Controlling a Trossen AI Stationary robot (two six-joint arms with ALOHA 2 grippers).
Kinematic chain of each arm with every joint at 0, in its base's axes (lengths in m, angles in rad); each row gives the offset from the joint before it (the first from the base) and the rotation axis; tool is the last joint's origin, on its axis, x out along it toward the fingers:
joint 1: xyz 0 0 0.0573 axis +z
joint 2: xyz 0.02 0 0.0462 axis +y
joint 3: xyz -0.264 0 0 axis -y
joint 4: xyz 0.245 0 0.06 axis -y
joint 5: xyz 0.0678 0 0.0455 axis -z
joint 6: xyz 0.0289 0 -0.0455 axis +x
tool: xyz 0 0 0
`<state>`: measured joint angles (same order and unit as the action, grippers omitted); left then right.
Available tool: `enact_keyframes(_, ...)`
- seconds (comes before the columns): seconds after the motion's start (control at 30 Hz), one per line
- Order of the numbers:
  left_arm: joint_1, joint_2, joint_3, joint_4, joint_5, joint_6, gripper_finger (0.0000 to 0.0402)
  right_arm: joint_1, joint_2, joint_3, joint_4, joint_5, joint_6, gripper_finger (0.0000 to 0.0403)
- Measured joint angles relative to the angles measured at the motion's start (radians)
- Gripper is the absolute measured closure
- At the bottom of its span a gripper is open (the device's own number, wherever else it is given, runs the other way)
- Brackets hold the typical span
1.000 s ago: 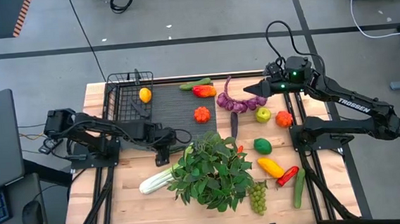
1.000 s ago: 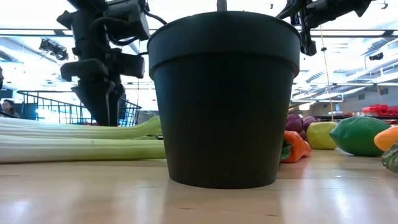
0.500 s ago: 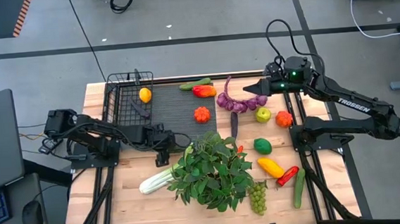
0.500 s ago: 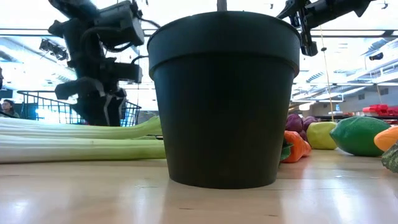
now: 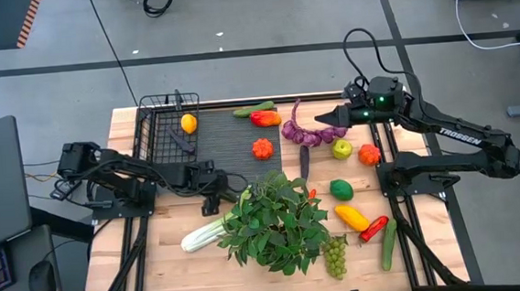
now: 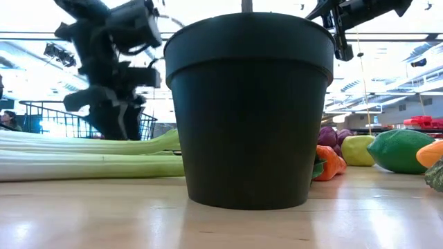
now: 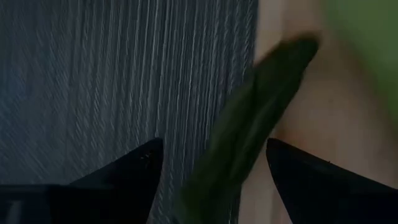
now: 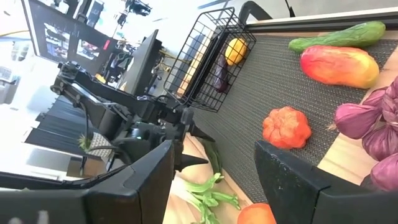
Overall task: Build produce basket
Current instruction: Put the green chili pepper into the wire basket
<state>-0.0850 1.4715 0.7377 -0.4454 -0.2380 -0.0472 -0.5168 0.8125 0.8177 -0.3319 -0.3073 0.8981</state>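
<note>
Over the desk, high view: the left gripper [image 5: 211,197] points down at the near left corner of the ribbed mat [image 5: 232,138], beside the potted plant [image 5: 274,220]. It has barely shifted in the last second.
Basket: the basket [image 5: 153,125] stands at the mat's far left end with only a lemon [image 5: 188,124] and one dark piece inside. Most of the produce is still outside it.
Right arm: the right gripper [image 5: 319,118] hovers unchanged over the purple bulb string [image 5: 303,135].
Low view: the left gripper [image 6: 119,119] has tilted and sunk slightly behind the celery [image 6: 83,155]. The black pot [image 6: 249,111] hides the mat.
Left wrist view: the fingers are spread, with a cucumber [image 7: 261,106] between them and mat showing beside one finger. This looks released and not yet gripping. The image is blurred.
Right wrist view: the right gripper [image 8: 214,149] is spread wide and empty. The dark piece in the basket is an eggplant.
</note>
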Motion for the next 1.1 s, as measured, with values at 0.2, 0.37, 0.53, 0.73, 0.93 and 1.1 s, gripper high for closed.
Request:
enact_keyframes(0.2,0.017,0.014,0.069,-0.003,-0.006,0.093,0.0111,0.004,0.006,0.0,0.0,0.0,-0.003,0.0173)
enact_keyframes(0.37,0.072,0.075,0.088,-0.094,0.09,0.109,0.0111,0.004,0.006,0.0,0.001,0.0,-0.008,0.0173)
enact_keyframes(0.53,0.1,0.122,0.108,-0.129,0.087,0.168,0.0111,0.004,0.006,0.0,0.001,0.0,-0.013,0.0173)
enact_keyframes(0.73,0.12,0.165,0.129,-0.098,0.079,0.244,0.0111,0.004,0.006,0.0,0.0,-0.001,-0.011,0.0173)
enact_keyframes(0.93,0.121,0.188,0.131,-0.09,0.085,0.295,0.0111,0.004,0.006,0.0,0.0,-0.007,-0.007,0.0173)
enact_keyframes(1.1,0.123,0.193,0.127,-0.034,0.074,0.295,0.0111,0.004,0.006,0.0,0.0,-0.004,-0.007,0.0173)
